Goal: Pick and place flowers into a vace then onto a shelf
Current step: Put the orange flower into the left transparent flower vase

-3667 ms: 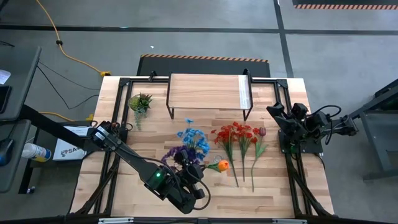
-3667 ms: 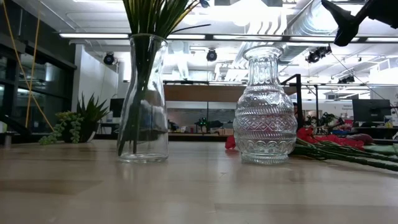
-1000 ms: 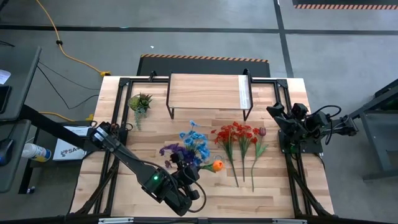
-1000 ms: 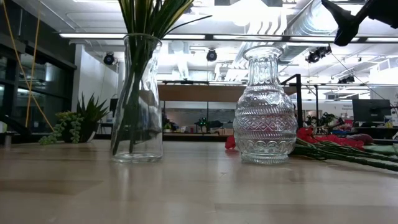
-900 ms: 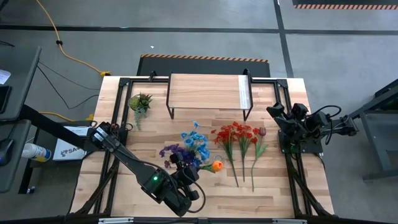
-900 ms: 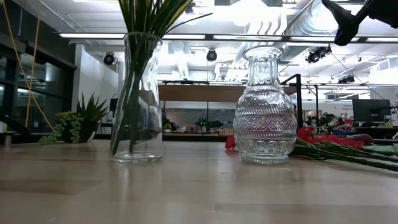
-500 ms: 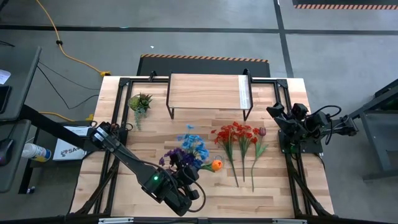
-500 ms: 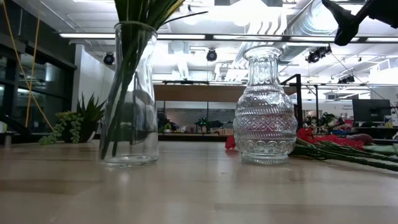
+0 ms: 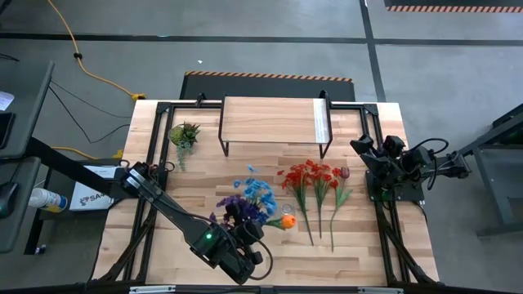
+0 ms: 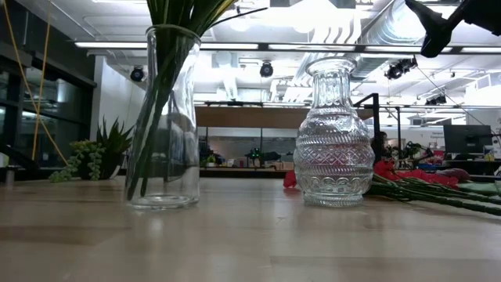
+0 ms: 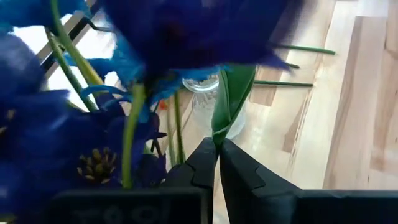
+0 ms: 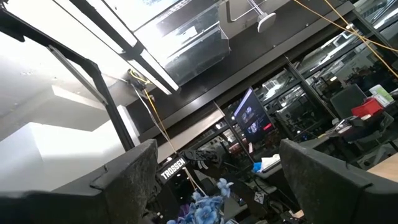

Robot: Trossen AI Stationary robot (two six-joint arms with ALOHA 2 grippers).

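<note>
Now we have the left gripper [image 11: 217, 155] pinched on a green leaf of the orange flower [image 9: 257, 194] in the plain vase [image 10: 162, 117]. Next we release, then reach the red flowers [image 9: 312, 175]; the shelf [image 9: 274, 121] lies beyond. The right gripper [image 12: 214, 180], parked aside, gapes.

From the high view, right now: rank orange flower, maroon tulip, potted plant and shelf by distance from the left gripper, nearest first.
From the left gripper:
1. orange flower, just to its right.
2. maroon tulip, farther right, by the red flowers.
3. potted plant and shelf, at the far edge; too close to rank.
</note>
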